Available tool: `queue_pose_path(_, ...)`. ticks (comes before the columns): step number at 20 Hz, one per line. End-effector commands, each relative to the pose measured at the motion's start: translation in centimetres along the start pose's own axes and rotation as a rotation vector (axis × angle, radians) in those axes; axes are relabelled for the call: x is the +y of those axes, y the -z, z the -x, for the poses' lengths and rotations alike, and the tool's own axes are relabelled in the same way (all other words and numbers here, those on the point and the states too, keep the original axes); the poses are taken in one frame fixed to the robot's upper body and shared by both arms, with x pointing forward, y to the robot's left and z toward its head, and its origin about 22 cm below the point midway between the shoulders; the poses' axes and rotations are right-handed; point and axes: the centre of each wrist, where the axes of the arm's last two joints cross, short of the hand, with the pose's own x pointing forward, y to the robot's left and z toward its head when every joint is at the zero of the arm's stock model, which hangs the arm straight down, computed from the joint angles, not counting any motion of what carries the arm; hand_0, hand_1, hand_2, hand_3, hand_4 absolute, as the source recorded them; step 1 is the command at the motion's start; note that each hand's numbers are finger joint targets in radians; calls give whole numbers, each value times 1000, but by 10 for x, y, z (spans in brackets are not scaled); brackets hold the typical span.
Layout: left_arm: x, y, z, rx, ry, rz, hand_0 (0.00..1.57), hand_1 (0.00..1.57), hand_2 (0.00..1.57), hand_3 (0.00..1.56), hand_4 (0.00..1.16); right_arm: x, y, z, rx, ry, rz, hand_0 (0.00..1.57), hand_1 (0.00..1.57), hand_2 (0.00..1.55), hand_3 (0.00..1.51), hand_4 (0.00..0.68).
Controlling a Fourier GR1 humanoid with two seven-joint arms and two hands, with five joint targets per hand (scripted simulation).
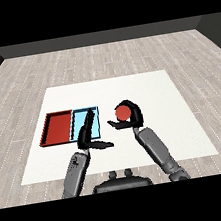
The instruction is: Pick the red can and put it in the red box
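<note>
A white surface point(144, 84) carries two shallow trays side by side at its left part: a red tray point(57, 128) on the outside and a light blue tray point(94, 116) just beside it, their long edges touching. Around the surface lies a pale wooden floor point(99, 58).

The left hand point(88, 136) reaches up over the near right part of the light blue tray, its fingers straight and pointing away from the robot, the thumb stuck out to the right; it holds nothing. This hand and its forearm hide part of the blue tray's near edge. The blue tray and the left hand lie between the red tray and the can.

The red can point(122, 112) is to the right of both trays, well apart from the red one. The right hand point(131, 115) is curled round it, fingers arching over its top and right side and the thumb reaching to the left below it. Whether the can rests on the surface or is lifted cannot be told.
</note>
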Motion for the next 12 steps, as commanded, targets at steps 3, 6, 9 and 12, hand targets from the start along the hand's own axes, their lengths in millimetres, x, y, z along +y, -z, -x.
queue_pose_path(3,-11,-9,23,47,-11,10,0,0,0,0,0,-4,-11,-9,-36,18,-14,1441,1441,1426,1394,618)
queue_pose_path(6,-30,14,32,81,-4,13,0,0,0,0,0,0,12,-5,-51,26,-38,1442,1442,1435,1396,624)
queue_pose_path(9,-16,7,39,100,7,35,0,0,0,0,0,2,-14,-7,-64,18,-31,1449,1449,1442,1397,647)
queue_pose_path(12,-30,10,56,117,-38,19,0,0,0,0,0,13,3,-20,-57,47,-54,1462,1462,1442,1391,659)
